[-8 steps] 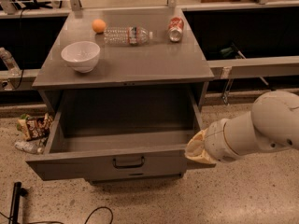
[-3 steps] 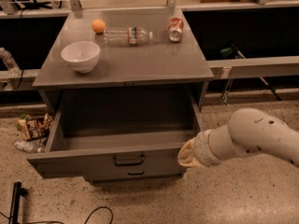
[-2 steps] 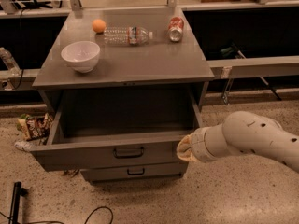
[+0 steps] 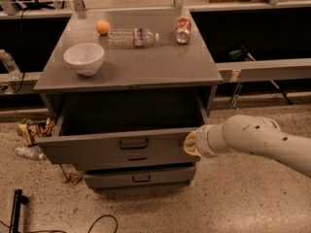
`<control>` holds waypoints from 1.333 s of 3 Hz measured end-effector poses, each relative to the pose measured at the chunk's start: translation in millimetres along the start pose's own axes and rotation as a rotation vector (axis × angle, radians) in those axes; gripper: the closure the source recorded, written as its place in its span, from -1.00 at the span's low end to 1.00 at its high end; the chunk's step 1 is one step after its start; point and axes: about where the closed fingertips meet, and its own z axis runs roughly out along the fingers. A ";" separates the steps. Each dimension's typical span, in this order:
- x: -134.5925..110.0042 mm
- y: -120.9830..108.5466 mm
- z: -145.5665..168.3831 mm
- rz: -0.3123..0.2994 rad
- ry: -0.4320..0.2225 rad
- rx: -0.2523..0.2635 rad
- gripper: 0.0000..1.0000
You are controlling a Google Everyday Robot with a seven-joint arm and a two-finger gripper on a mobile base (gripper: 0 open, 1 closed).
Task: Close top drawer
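Note:
The top drawer [image 4: 97, 147] is a wide grey metal drawer with a small dark handle [image 4: 133, 143] at its middle. It stands partly open under the cabinet top, and its inside looks empty. My white arm comes in from the right. My gripper [image 4: 188, 143] is at the right end of the drawer front, pressed against it. Two narrower grey drawers [image 4: 138, 177] sit below, the lower one sticking out a little.
On the cabinet top [image 4: 146, 62] stand a white bowl [image 4: 84, 58], an orange [image 4: 102, 26], a lying plastic bottle [image 4: 132, 36] and a can [image 4: 182, 30]. Snack wrappers [image 4: 34, 129] lie on the floor at the left. Black cables [image 4: 99, 222] lie in front.
The top drawer has slid inward, and less of its inside shows. My arm and gripper moved with its front, toward the cabinet and to the left.

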 end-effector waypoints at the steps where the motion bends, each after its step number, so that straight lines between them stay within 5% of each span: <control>1: 9.5 -17.0 15.4 -0.016 0.001 0.015 1.00; 4: 21.3 -60.4 61.2 -0.110 0.008 0.023 1.00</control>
